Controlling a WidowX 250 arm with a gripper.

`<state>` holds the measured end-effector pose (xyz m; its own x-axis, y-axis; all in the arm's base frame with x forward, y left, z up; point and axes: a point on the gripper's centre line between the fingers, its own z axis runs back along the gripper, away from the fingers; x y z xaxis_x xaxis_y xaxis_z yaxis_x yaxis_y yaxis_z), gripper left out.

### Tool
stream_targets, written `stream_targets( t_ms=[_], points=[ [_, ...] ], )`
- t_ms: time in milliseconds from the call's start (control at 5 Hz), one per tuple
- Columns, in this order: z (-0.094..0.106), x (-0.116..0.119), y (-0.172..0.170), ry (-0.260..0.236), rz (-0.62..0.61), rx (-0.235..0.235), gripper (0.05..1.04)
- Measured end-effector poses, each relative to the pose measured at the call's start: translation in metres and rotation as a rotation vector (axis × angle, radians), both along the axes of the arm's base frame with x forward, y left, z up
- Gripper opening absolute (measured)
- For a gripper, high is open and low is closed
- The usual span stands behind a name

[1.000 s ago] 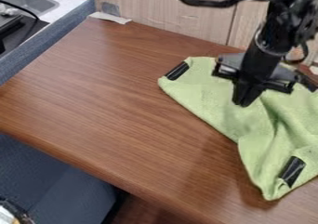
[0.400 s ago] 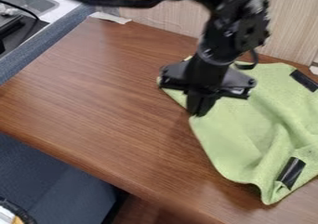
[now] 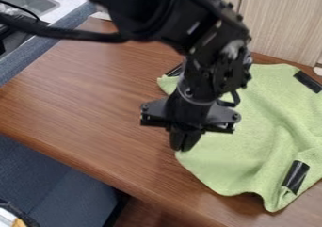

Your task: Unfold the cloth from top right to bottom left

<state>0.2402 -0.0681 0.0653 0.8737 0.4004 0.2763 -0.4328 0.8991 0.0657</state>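
Note:
The black gripper is low over the table, at the left edge of the green cloth, shut on the cloth's edge. The cloth lies spread over the right part of the table, with soft ridges toward its right side. Black patches mark its upper left, upper right and lower right corners. The arm covers part of its upper left.
The brown wooden table extends to the left of the cloth, its front edge running down to the lower right. A light wood panel stands behind it. At the upper left is a counter with a metal sink.
The gripper has moved toward the lower left, and the cloth's left edge has come with it. More of the cloth is spread out, and its upper right corner is uncovered by the arm.

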Motion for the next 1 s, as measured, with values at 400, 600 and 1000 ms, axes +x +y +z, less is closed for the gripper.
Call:
stream_targets(
  t_ms=[400, 600, 1000],
  points=[
    [-0.019, -0.009, 0.006, 0.060, 0.047, 0.033, 0.054],
    [-0.026, -0.011, 0.005, 0.074, 0.061, 0.029, 0.061],
    [-0.036, -0.014, 0.004, 0.130, 0.055, 0.018, 0.273]
  ],
)
